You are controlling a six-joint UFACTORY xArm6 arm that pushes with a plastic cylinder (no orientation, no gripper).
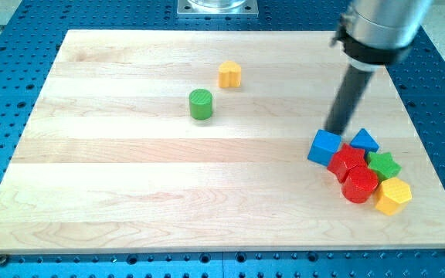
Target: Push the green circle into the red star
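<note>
No containers on the table [130,193]; all blocks loose on bare wood. No pincer fitted: rod only, tip [336,131] down just above the blue cube [324,147], apparently touching or just beside its top edge.

Green circle [201,104] upright, left of centre, upper half of the table, well apart from the cluster. Round, so no long axis or heading to record. Yellow block [229,75] near it, up and to the view's right.

Red star [349,161] in the cluster at the view's right, pressed among blue cube, blue triangle [364,140], green star [383,165], red cylinder [360,186], yellow hexagon [393,195] (hexagon nearest the right edge).

Bare wood between green circle and cluster.
</note>
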